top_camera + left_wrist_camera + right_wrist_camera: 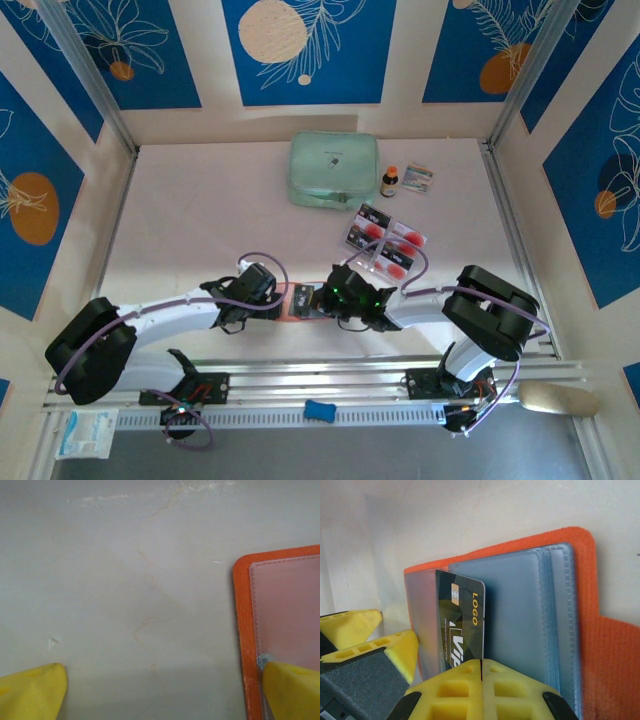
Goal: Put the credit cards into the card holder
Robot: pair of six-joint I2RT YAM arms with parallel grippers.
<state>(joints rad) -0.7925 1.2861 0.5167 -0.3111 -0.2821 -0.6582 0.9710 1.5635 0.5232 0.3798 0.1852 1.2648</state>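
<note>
Right fingers (515, 690): I clenched the card (462, 620), nearly flat over the holder (605, 645).
Left fingers (30, 692): mine were released, one tip over the holder's edge.

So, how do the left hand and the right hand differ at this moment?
The left hand is wide open and holds nothing; the right hand is shut on a dark card. The left hand has one finger on the edge of the orange card holder; the right hand holds its card nearly flat at the holder's clear sleeves. Both have yellow fingers.
</note>
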